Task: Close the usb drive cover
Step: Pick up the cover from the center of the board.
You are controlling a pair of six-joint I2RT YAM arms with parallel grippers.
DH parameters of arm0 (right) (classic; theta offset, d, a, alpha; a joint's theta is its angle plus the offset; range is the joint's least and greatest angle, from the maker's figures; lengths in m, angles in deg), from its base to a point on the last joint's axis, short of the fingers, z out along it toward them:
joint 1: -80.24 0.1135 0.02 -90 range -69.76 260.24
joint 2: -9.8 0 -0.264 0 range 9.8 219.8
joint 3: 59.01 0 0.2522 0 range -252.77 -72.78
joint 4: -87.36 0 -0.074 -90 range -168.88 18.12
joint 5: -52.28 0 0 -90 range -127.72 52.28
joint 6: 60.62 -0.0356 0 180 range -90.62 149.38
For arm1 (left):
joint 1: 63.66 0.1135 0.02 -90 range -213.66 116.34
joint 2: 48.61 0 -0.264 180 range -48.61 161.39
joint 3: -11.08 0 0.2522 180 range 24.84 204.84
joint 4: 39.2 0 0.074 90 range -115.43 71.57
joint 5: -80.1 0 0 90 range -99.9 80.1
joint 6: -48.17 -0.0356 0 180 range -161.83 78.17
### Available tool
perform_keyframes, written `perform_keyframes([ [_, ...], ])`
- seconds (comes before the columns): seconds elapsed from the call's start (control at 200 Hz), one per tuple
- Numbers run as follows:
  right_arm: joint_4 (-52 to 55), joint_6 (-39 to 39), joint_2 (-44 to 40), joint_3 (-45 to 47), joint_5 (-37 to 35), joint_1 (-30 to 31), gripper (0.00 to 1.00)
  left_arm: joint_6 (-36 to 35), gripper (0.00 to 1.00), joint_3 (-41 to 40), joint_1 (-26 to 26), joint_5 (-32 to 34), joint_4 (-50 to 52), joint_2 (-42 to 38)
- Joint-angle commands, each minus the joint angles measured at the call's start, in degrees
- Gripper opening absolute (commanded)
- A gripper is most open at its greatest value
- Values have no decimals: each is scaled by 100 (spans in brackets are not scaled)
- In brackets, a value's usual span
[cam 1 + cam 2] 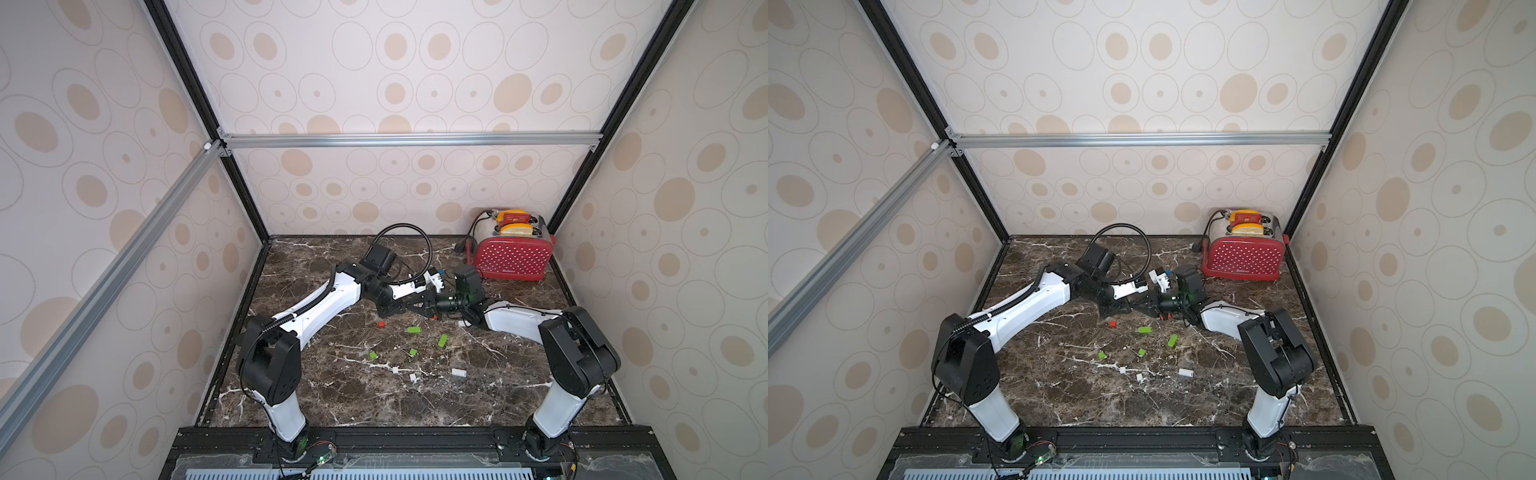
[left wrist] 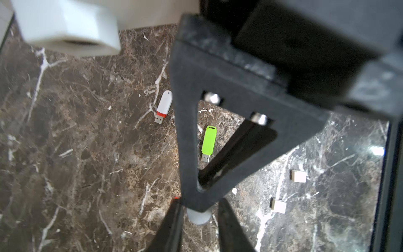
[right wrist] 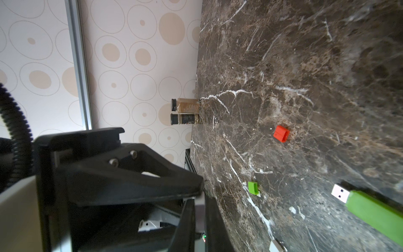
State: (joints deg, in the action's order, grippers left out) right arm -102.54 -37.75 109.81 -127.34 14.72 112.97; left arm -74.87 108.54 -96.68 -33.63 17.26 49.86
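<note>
Both arms meet over the middle of the marble table. In the right wrist view, my right gripper (image 3: 199,199) is shut on a white usb drive (image 3: 199,206), pinched flat between its fingers. In the left wrist view, the drive's rounded white end (image 2: 198,217) pokes out below the right gripper's fingertip. It sits between the fingers of my left gripper (image 2: 200,201), which stand apart on either side of it without clamping it. A speck of red (image 2: 175,198) shows at one left fingertip. I cannot tell whether the held drive's cover is on.
A loose red cap (image 1: 381,323), two green drives (image 1: 414,330) (image 1: 442,340) with bare plugs, green caps (image 1: 373,355), white caps (image 1: 395,370) and a white-and-red drive (image 2: 164,107) lie nearer the front. A red toaster (image 1: 513,253) stands back right. Two spice bottles (image 3: 185,111) stand by the wall.
</note>
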Motion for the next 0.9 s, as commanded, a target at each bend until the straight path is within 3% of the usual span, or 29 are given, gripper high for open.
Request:
perform_keyframes([
  [0.0,-225,14,-231,113,46,-137,2,185,43,-116,13,-207,47,-496],
  [0.115,-214,136,-564,248,97,-358,2,783,58,-321,412,-922,64,-799],
  [0.265,-117,400,-912,209,152,-460,2,1922,70,-508,1078,-2202,-108,-1061],
  [0.366,-406,246,-1038,187,114,-463,2,3505,70,-780,1540,-3286,-1098,-1142],
  [0.491,-1618,-670,-1015,312,-58,-454,1,5818,68,-1181,1934,-4162,-2991,-1092],
  [0.666,-2350,-1300,-882,164,-352,-375,0,7855,69,-1601,1957,-4260,-5062,-1054],
  [0.896,-2737,-1642,-429,-305,-603,-91,0,8431,69,-1950,1957,-3490,-5608,-1429],
])
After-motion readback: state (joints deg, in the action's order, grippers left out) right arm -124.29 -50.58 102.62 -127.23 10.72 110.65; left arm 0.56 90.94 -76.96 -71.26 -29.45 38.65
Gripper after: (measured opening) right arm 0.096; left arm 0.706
